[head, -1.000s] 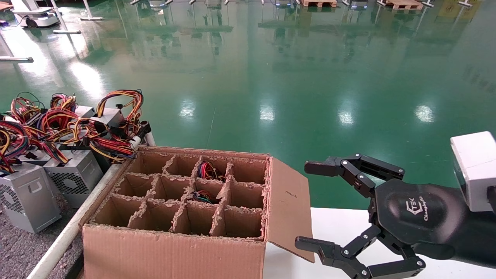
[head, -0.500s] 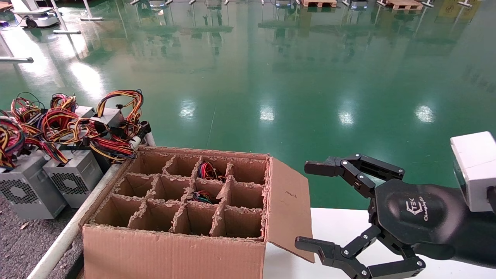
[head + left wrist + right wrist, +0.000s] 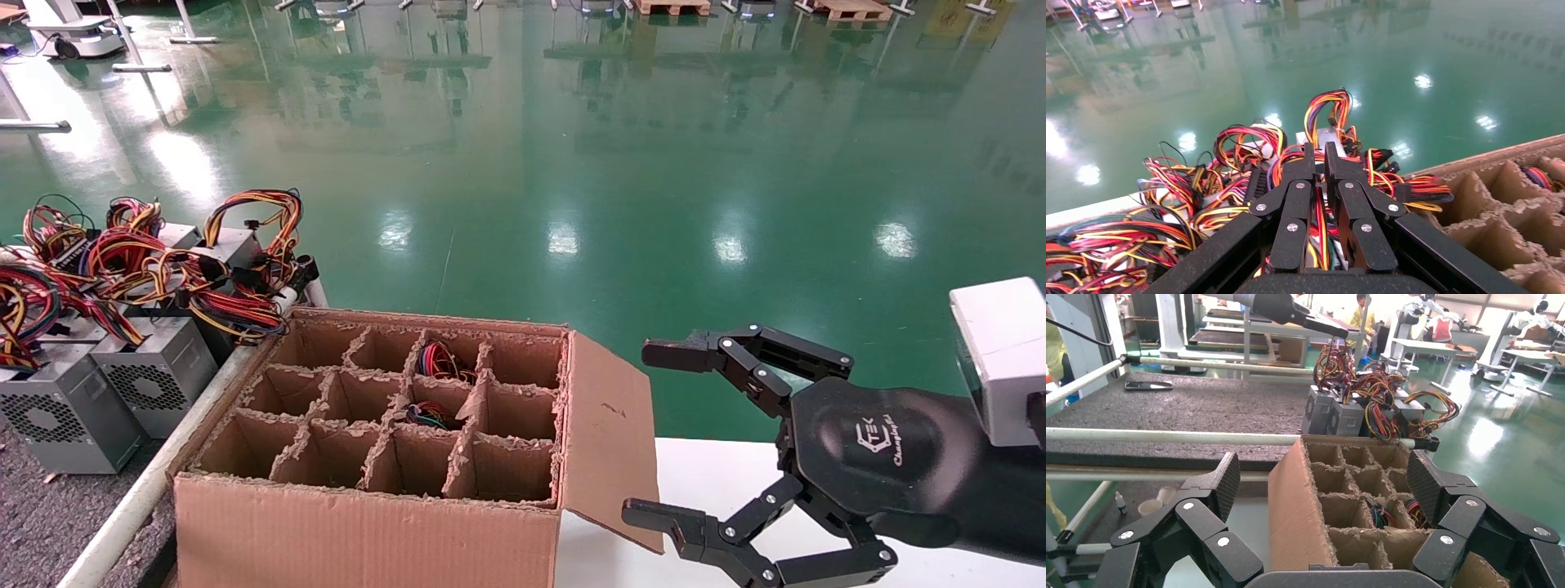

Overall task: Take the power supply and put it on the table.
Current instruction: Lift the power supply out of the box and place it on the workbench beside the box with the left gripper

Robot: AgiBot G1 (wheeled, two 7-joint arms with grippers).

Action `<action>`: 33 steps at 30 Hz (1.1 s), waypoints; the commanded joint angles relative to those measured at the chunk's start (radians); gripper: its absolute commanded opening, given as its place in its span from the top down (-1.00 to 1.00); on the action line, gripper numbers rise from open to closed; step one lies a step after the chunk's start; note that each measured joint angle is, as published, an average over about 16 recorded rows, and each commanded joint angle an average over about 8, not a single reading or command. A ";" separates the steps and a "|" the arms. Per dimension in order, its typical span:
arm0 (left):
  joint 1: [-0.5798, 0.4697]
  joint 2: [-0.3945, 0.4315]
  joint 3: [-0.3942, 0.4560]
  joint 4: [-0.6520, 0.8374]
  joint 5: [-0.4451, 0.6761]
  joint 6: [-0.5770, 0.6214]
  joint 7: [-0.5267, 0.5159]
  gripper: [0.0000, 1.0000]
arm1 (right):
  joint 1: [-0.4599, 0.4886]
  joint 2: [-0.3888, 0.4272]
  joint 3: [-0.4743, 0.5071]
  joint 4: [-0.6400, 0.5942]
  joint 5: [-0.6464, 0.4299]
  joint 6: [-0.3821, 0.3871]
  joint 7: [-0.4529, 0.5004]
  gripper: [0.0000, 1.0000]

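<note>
The power supply (image 3: 69,416), a grey metal box with a round fan grille, stands at the left edge of the head view on the dark speckled table (image 3: 41,523). Its red, yellow and black wires (image 3: 1315,214) run up between my left gripper's jaws. In the left wrist view, the left gripper (image 3: 1319,153) is shut on that wire bundle; it is out of the head view. The right wrist view shows the grey box (image 3: 1317,410) beside others on the table (image 3: 1199,404). My right gripper (image 3: 654,434) hangs open and empty to the right of the carton.
More power supplies (image 3: 159,371) with tangled wires (image 3: 237,310) crowd the table behind a white rail (image 3: 139,490). A brown divided carton (image 3: 368,523) stands in front on the white tabletop (image 3: 719,474), with wires in two cells (image 3: 441,359). Green floor lies beyond.
The held power supply has shifted right and away from me, rising first and then dropping a little. My right gripper has not moved.
</note>
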 commanded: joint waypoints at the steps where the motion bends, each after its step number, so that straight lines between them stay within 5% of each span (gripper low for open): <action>1: 0.001 -0.002 0.001 -0.001 0.001 0.004 -0.007 0.02 | 0.000 0.000 0.000 0.000 0.000 0.000 0.000 -1.00; 4: 0.002 -0.003 0.001 -0.003 0.001 0.008 -0.011 -0.73 | 0.000 0.000 0.000 0.000 0.000 0.000 0.000 -1.00; 6: 0.003 -0.003 0.001 -0.005 0.001 0.009 -0.012 -0.99 | 0.000 0.000 0.000 0.000 0.000 0.000 0.000 -1.00; 22: 0.000 -0.002 0.000 -0.004 0.000 0.006 -0.008 -1.00 | 0.000 0.000 0.000 0.000 0.000 0.000 0.000 -1.00; 33: -0.063 0.053 -0.061 -0.092 -0.090 -0.046 0.108 -1.00 | 0.000 0.000 0.000 0.000 0.000 0.000 0.000 -1.00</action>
